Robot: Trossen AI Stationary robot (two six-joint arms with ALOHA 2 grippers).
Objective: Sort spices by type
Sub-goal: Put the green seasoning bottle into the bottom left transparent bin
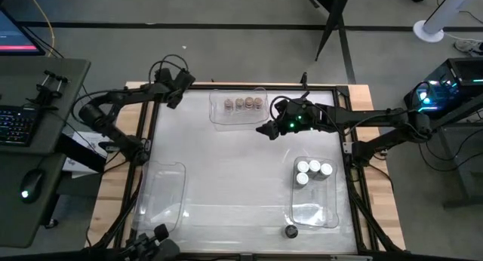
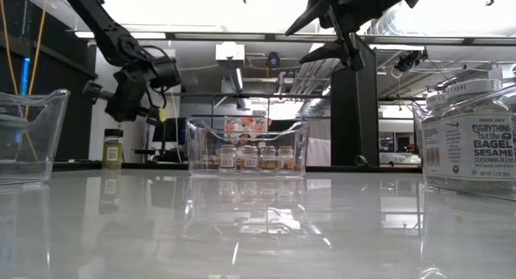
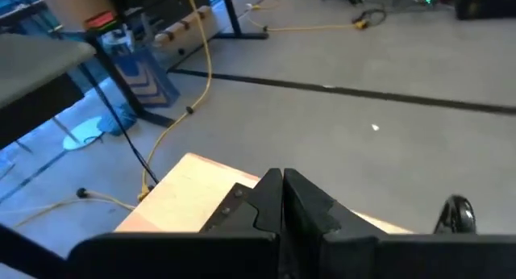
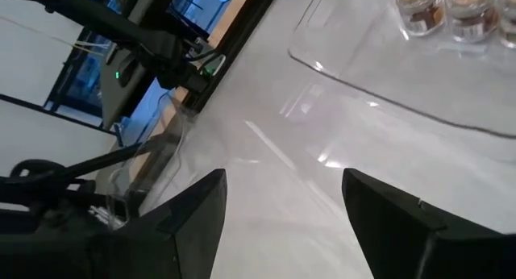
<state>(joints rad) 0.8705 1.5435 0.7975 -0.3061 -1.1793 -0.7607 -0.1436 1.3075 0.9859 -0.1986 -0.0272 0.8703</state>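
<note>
On the desk, going left to right, the near-left bin looks empty from above. The far bin holds four tan-lidded jars in a row. The right bin holds four white-lidded jars bunched at its far end. One black-lidded jar stands alone on the desk near the front edge, just outside the right bin. My judgement: the tan and white sorts are grouped, and the black-lidded jar is not yet in any bin, so the sorting is most of the way done, with the empty left bin a likely place for it.

The left tool hangs at the far-left corner of the desk, pinched tight on nothing. The right tool hovers just off the near-right corner of the far bin, its jaws spread wide and empty.

The low view shows what the high view does not: a small jar with greenish contents under the left tool, far left. Whether it stands on the desk or behind it, I cannot tell. It also shows a label on a near jar at the right. The left wrist view confirms the pinched fingers; the right wrist view shows bare desk between its spread fingers.
</note>
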